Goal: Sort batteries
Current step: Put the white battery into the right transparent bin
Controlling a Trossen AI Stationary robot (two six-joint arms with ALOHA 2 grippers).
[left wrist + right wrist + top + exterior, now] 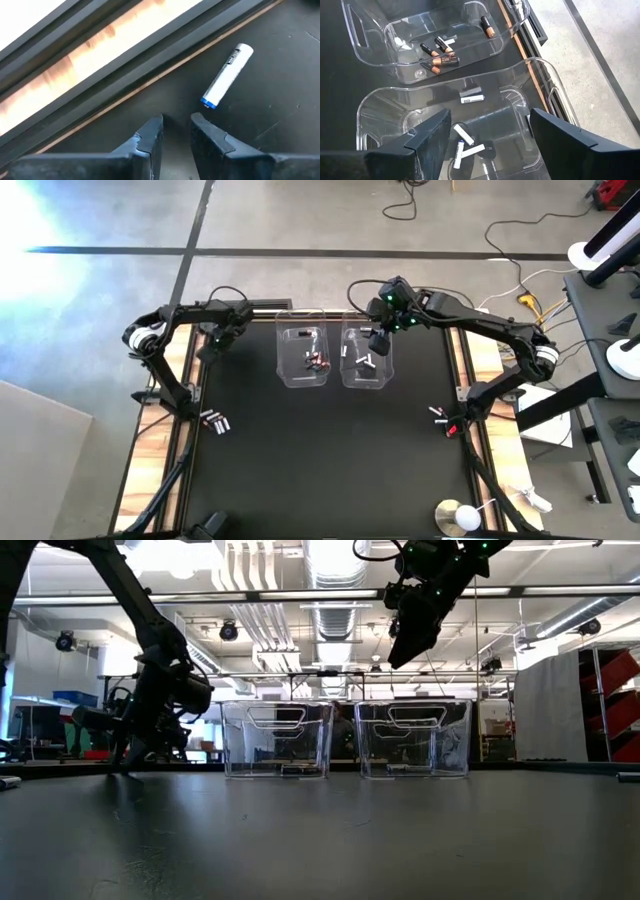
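Observation:
A white battery with a blue end (227,75) lies flat on the black mat beside the far-left rail. My left gripper (175,125) points down just short of it. Its fingers stand a narrow gap apart, and nothing is between them. Two clear tubs stand at the far middle. The left tub (305,357) holds several dark, copper-tipped batteries (437,52). The right tub (366,360) holds several white batteries (470,97). My right gripper (492,135) hangs wide open above the right tub, with nothing in it.
Loose batteries lie on the mat at the near left (215,421) and at the right edge (437,415). A dark rail and a wooden strip (90,55) run along the mat's side. A white round object (460,517) sits at the near right corner.

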